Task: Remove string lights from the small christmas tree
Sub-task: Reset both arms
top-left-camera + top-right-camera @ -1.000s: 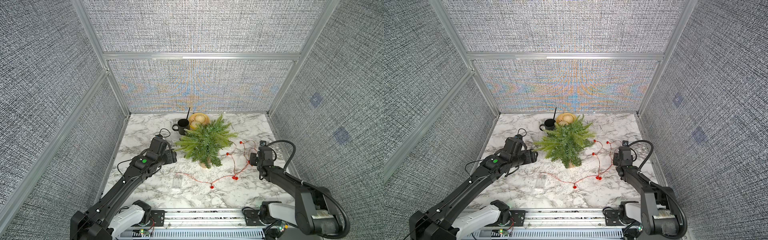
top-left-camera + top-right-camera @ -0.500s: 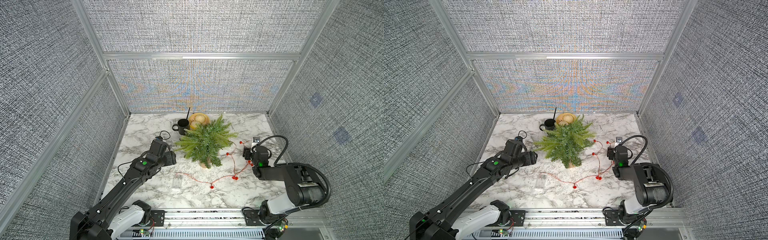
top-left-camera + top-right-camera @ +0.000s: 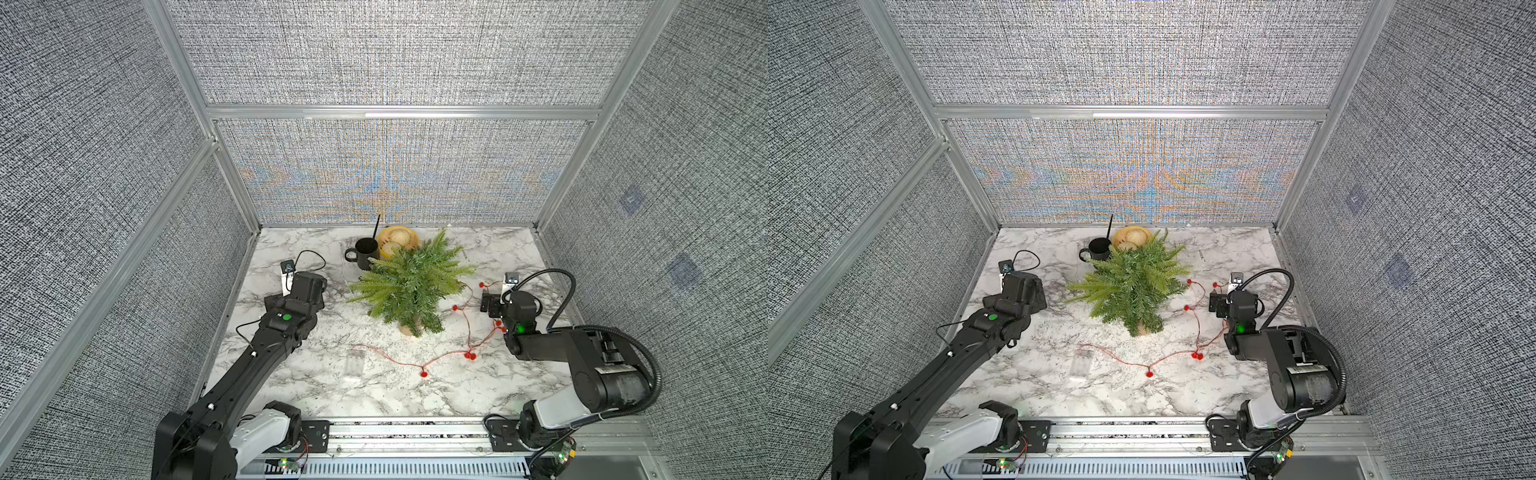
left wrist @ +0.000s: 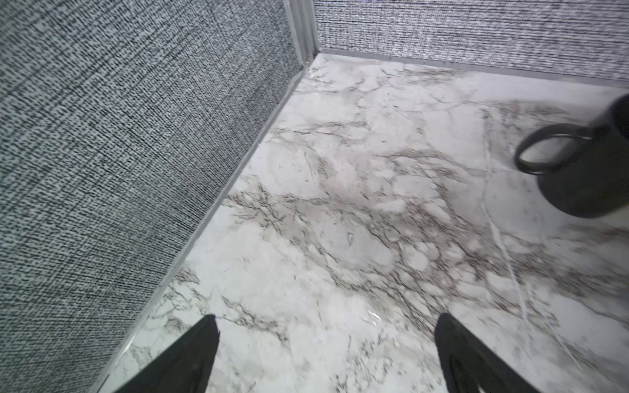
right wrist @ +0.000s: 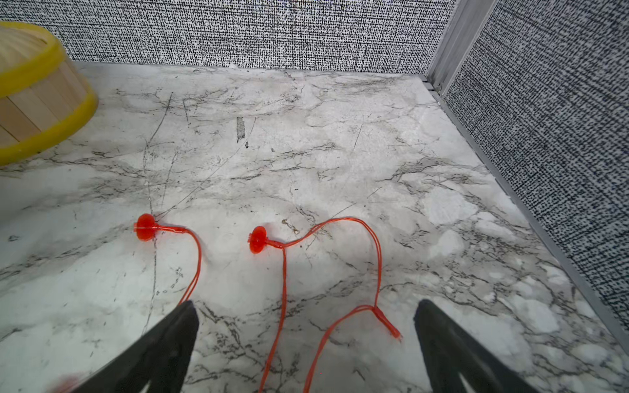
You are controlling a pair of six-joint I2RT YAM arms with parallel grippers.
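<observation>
We see the red-bulbed string lights sprawled flat beside the small christmas tree, green and upright.

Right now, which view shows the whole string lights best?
Both top views: the string lights run from the battery box past the small christmas tree to the right arm. Right wrist shows only two bulbs and a wire end, close up; left wrist shows none.
</observation>
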